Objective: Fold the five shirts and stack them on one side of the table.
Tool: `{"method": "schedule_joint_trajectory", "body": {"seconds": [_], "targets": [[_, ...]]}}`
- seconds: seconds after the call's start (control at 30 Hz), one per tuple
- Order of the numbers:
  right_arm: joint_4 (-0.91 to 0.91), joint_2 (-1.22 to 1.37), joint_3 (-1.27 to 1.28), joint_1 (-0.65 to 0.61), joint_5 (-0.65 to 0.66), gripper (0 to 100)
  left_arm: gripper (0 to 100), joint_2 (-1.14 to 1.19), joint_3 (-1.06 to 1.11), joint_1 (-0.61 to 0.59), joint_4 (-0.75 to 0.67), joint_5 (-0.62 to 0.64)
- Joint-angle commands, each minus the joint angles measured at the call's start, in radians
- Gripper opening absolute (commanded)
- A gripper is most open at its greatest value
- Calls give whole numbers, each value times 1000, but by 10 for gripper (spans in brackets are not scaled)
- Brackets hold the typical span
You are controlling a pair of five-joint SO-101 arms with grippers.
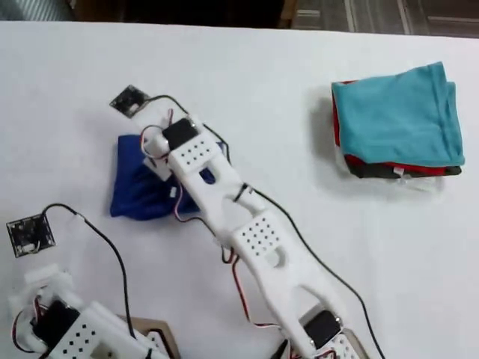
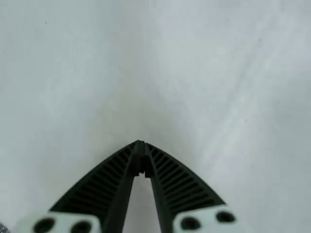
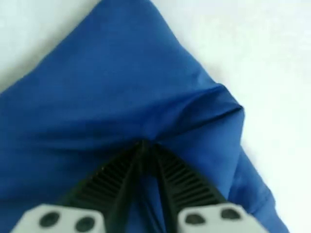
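Note:
A folded blue shirt lies on the white table, left of centre. The right arm stretches across to it from the near right. In the right wrist view my right gripper is shut on a pinch of the blue shirt, with creases running into the fingertips. At the far right sits a stack of folded shirts, a teal one on top, then red and dark ones. My left gripper is shut with nothing in it, over bare table; its arm stays at the near left corner.
The table's far edge runs along the top of the high view. Black cables trail from both arms across the near part of the table. Open white surface lies between the blue shirt and the stack.

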Motion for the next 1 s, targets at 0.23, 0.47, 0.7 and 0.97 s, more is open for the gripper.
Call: {"method": "schedule_joint_trajectory", "body": {"seconds": [0.23, 0.47, 0.7, 0.97], "targets": [[88, 1, -209, 285, 8, 21, 26, -21, 1, 9, 14, 9], [153, -140, -198, 297, 8, 21, 26, -21, -1, 9, 15, 9], [229, -257, -190, 191, 8, 21, 25, -21, -2, 9, 15, 9], [231, -122, -189, 179, 2, 21, 25, -21, -2, 9, 15, 6]]}}
